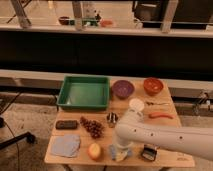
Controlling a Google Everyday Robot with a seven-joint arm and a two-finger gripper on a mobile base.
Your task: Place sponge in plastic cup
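The small blue-grey soft sponge (122, 155) seems to be the blue patch showing on both sides of the gripper's tip, at the table's front edge. Its long axis is hidden. The gripper is shut, but whether it holds the sponge, I cannot tell. The light-blue round plastic cup cannot be told apart from that patch, so the drop likely turns on what lies directly underneath. Just left sits a round yellow fruit (94, 150), just right a small black block (147, 152).
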